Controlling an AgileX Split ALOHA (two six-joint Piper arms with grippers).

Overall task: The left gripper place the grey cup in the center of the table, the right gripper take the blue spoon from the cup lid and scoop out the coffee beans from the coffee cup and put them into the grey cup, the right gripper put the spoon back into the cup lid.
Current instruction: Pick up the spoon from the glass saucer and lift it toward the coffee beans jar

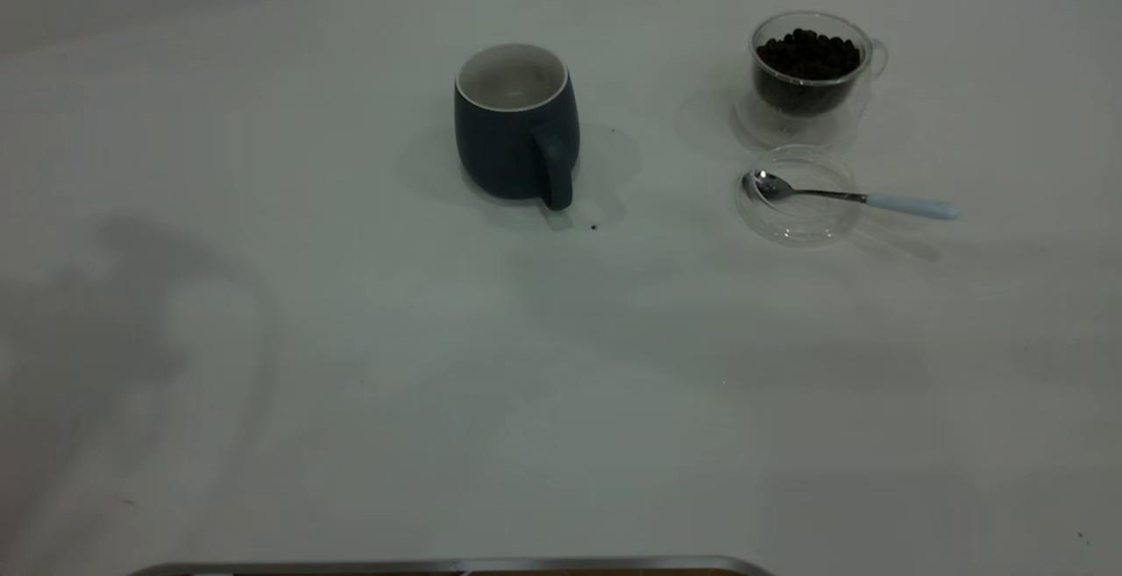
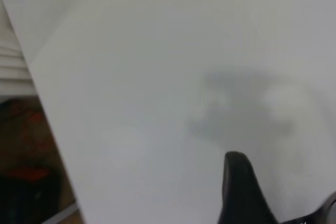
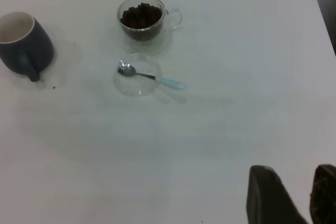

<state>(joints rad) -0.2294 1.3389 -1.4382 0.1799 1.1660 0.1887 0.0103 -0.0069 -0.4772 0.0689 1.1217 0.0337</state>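
The grey cup (image 1: pixel 515 124) stands upright near the middle of the table (image 1: pixel 351 366), handle toward the near side, its white inside empty; it also shows in the right wrist view (image 3: pixel 23 43). The coffee cup (image 1: pixel 808 76) holds the coffee beans (image 1: pixel 808 52) at the far right. In front of it the blue spoon (image 1: pixel 855 197) lies with its bowl in the cup lid (image 1: pixel 798 195), handle sticking out to the right. My right gripper (image 3: pixel 294 171) is open and empty, well back from the lid (image 3: pixel 137 74). My left gripper (image 2: pixel 283 179) is open over bare table.
A small dark speck (image 1: pixel 594 227) lies by the grey cup's handle. A metal rim (image 1: pixel 456 565) runs along the table's near edge. The table's edge and clutter below it (image 2: pixel 26 171) show in the left wrist view.
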